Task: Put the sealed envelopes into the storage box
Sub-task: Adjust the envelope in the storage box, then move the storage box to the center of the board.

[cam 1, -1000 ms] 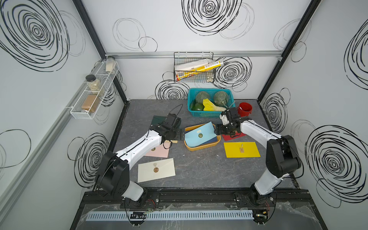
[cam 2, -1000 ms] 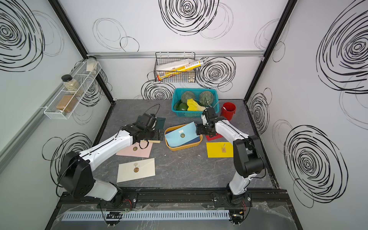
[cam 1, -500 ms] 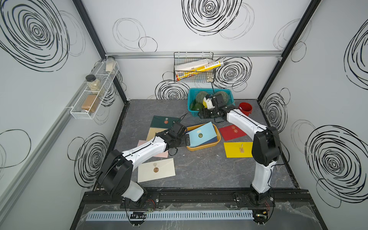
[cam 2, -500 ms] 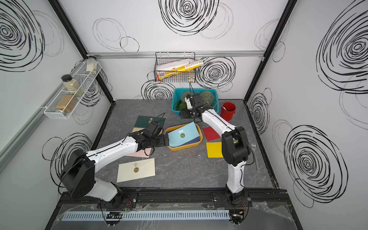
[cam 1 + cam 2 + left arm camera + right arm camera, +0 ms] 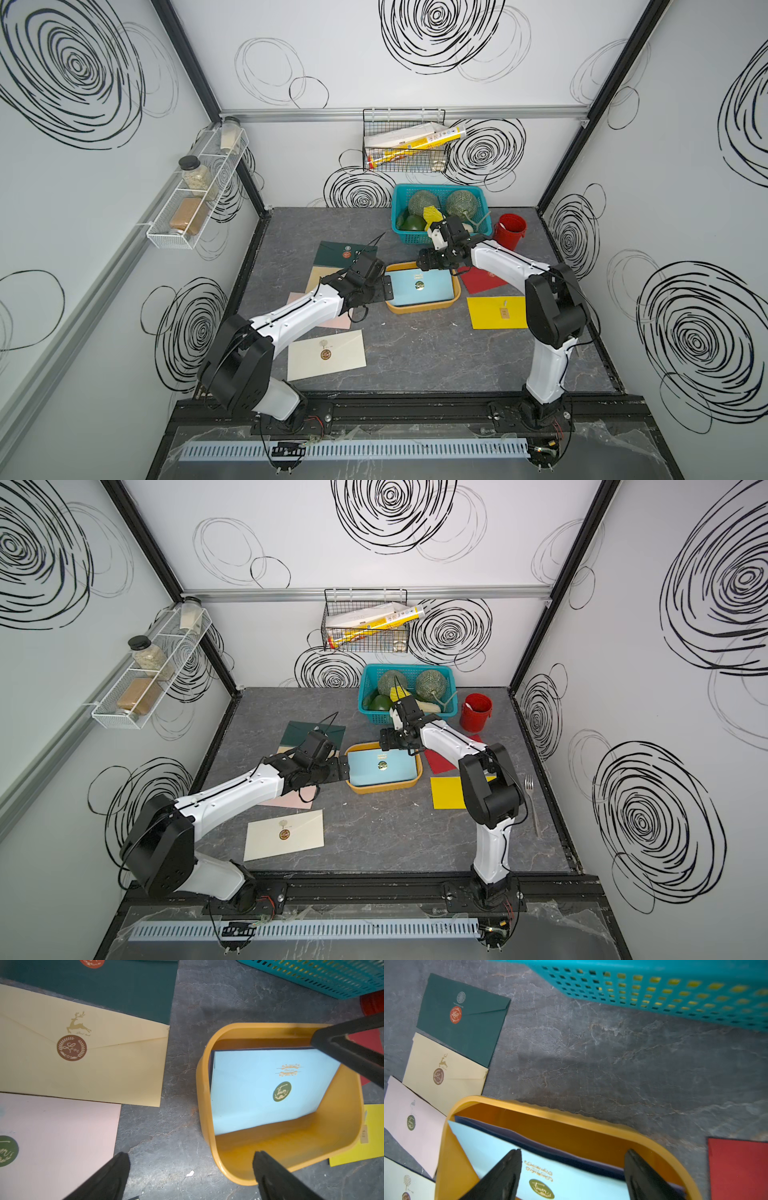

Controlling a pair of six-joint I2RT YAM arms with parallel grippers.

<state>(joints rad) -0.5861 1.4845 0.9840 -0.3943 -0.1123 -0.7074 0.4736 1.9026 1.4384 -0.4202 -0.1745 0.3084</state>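
Currently, shallow mustard-yellow plastic tub (image 5: 422, 309): on grey counter (image 5: 415, 353), holding light blue paper envelope (image 5: 419, 286).
Left claw (image 5: 388, 289): spread wide, empty, at tub's end.
Right claw (image 5: 428, 264): spread, empty, over tub's far rim.

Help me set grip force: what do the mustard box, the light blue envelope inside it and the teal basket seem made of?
The storage box: looks like moulded plastic, smooth semi-gloss; rounded rim and soft sheen. The light blue envelope: matte paper, thin flat edges, round sticker seal. The teal basket: likely plastic, regular grid of moulded holes.
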